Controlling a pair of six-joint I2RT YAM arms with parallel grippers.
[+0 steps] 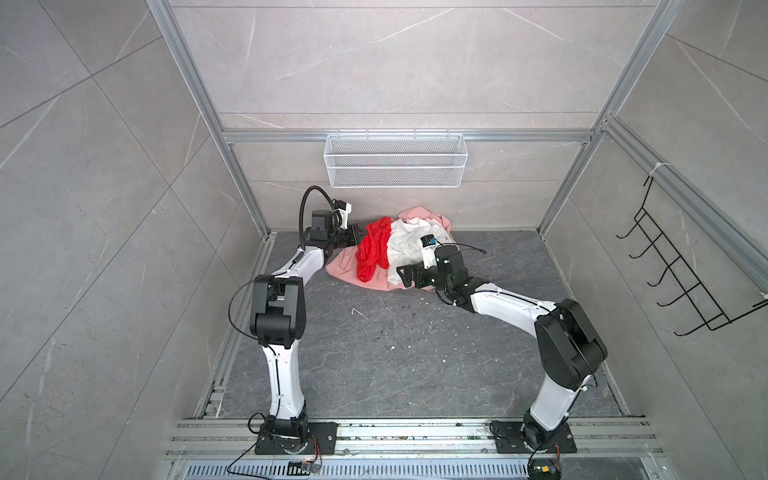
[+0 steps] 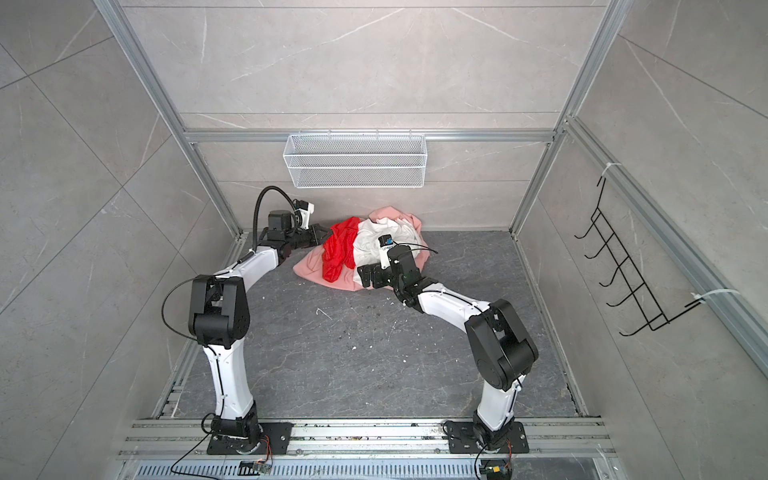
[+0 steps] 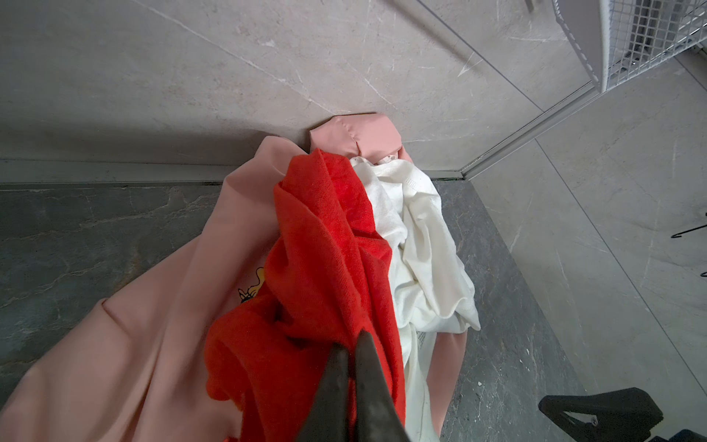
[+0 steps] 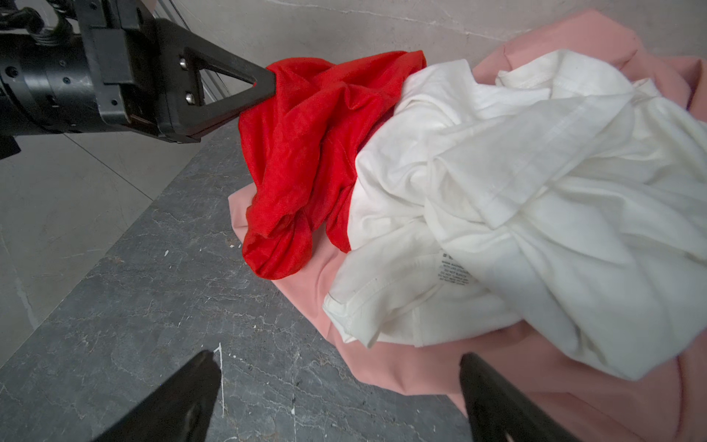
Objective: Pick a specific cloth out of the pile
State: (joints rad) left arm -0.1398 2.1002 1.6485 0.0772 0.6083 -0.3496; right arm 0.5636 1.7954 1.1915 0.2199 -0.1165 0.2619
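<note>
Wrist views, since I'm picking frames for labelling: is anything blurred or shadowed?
Left wrist view: the left gripper looks soft, the red cloth sharp, a shadow falls on the wall. Right wrist view: the right gripper is blurred, the white garment crisp.

No text can be read. The white garment [image 4: 535, 183] in the pile [image 4: 401, 214] carries a small block of printed care lines [image 4: 455, 273], too blurred to make out. The camera label [image 1: 429, 248] is likewise illegible.
</note>
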